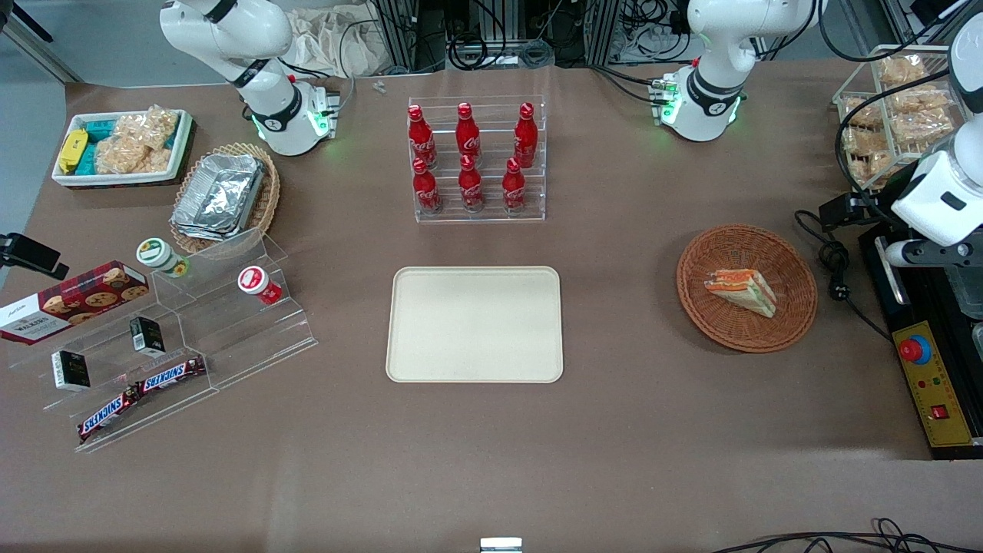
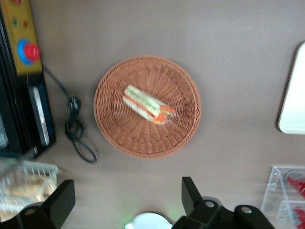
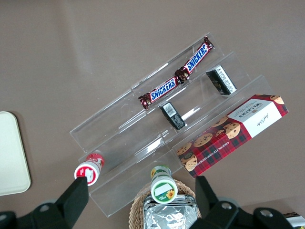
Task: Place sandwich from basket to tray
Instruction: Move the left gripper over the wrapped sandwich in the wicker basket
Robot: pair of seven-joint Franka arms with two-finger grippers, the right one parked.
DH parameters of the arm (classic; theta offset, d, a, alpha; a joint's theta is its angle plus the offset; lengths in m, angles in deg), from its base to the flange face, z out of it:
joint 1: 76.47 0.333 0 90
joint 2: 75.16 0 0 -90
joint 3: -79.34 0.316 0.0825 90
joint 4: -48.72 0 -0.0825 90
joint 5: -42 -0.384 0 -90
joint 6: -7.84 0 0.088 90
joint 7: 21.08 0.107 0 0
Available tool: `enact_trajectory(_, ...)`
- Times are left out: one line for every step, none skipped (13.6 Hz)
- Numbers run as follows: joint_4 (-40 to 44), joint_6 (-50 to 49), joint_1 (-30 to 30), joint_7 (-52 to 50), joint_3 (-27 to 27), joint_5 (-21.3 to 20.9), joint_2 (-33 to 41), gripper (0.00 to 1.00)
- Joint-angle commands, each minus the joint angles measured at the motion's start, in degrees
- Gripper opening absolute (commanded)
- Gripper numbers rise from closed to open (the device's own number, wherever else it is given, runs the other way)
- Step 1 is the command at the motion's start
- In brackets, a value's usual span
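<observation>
Lying in the round reddish-brown basket (image 1: pixel 746 287) is the sandwich (image 1: pixel 742 291), a wrapped triangular wedge of white bread with orange-red and green layers. That basket sits toward the working arm's end of the brown table (image 1: pixel 614 430), well apart from the beige tray (image 1: pixel 474 324) at the table's middle. High above the basket, the gripper (image 2: pixel 125 196) hangs with its fingers spread wide, holding nothing. A rack of red bottles (image 1: pixel 470 157) stands near the table's edge by the robot bases.

Brown table (image 1: pixel 653 430) carries the tray (image 1: pixel 474 324) centrally, the basket (image 1: pixel 746 287) toward the working arm's end, bottle rack (image 1: pixel 476 160) farther back; gripper (image 2: pixel 127 200) hovers above, fingers spread.
</observation>
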Motion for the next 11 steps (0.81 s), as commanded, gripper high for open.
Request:
enact_trajectory(-0.99,-1.15,-0.07,-17.15,0.04,2.15,-0.33,1.00)
enact_trajectory(-2.22,-0.97,0.02,-22.44,0.04,2.34,-0.24,1.00)
enact_trajectory(-4.23,0.60,0.11,-26.75,0.13,2.17,0.20,1.00)
enact_trajectory(-6.60,3.92,0.20,-31.06,0.13,2.00,0.46,1.00)
enact_trajectory(-8.36,6.83,0.20,-36.24,0.13,1.82,0.64,1.00)
enact_trajectory(-10.38,9.81,0.20,-40.81,0.13,1.73,0.64,1.00)
enact_trajectory(-12.49,12.97,0.20,-44.60,0.13,1.64,0.73,1.00)
enact_trajectory(-14.60,15.79,0.20,-48.03,0.13,1.64,0.73,1.00)
enact_trajectory(-16.97,19.30,0.20,-51.63,0.13,1.47,0.73,1.00)
enact_trajectory(-19.69,23.08,0.11,-54.97,0.13,1.38,0.73,1.00)
enact_trajectory(-22.33,26.51,0.02,-57.01,0.13,1.38,0.64,1.00)
